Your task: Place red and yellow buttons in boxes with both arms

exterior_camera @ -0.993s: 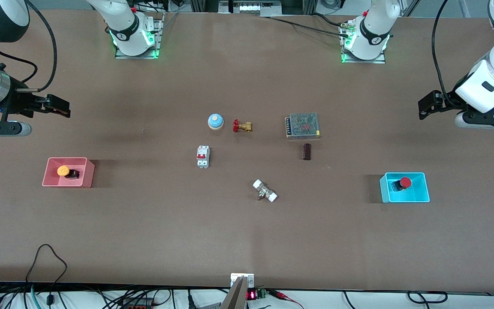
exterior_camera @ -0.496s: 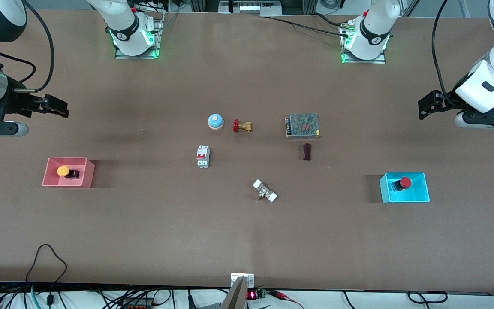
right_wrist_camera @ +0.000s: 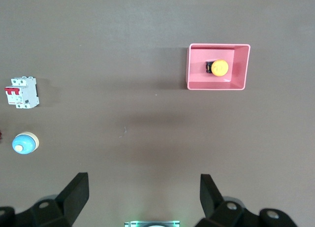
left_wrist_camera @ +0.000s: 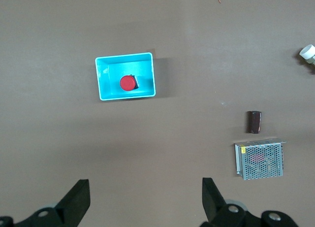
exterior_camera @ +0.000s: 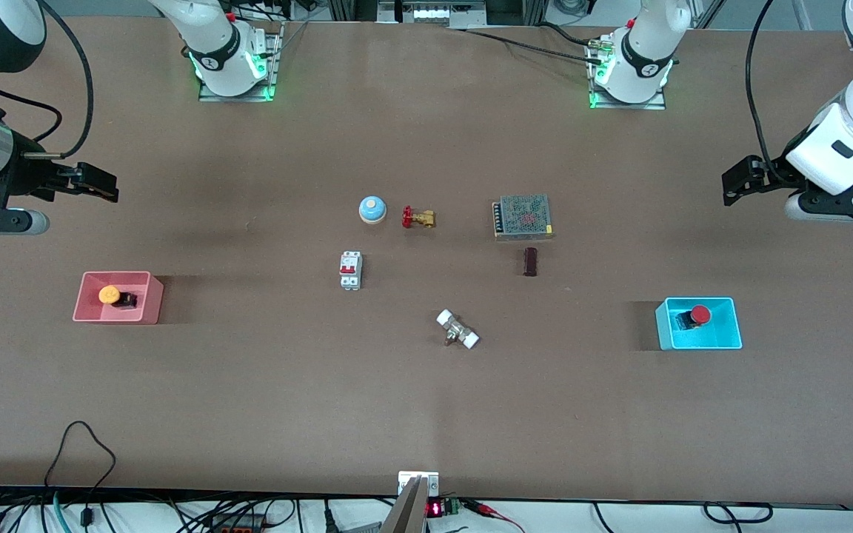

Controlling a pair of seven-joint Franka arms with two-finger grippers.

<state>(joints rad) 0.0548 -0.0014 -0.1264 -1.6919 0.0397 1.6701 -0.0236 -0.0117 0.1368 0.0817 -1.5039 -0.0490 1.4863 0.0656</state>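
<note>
The orange-yellow button [exterior_camera: 110, 295] lies in the pink-red box [exterior_camera: 146, 296] toward the right arm's end of the table; both also show in the right wrist view, button [right_wrist_camera: 219, 67] and box [right_wrist_camera: 197, 64]. The red button [exterior_camera: 697, 315] lies in the cyan-blue box [exterior_camera: 723, 333] toward the left arm's end; the left wrist view shows the button [left_wrist_camera: 127, 82] and the box [left_wrist_camera: 106, 69]. My right gripper [exterior_camera: 101, 185] is open and empty, high over bare table. My left gripper [exterior_camera: 737, 181] is open and empty, raised over bare table.
In the middle of the table lie a blue bell [exterior_camera: 372, 209], a brass valve with red handwheel [exterior_camera: 417, 218], a white breaker [exterior_camera: 350, 270], a metal mesh power supply [exterior_camera: 523, 216], a small dark block [exterior_camera: 530, 261] and a white-ended fitting [exterior_camera: 457, 329].
My right gripper has drawn back a little toward the table's end. The left arm, the buttons and the boxes have not moved.
</note>
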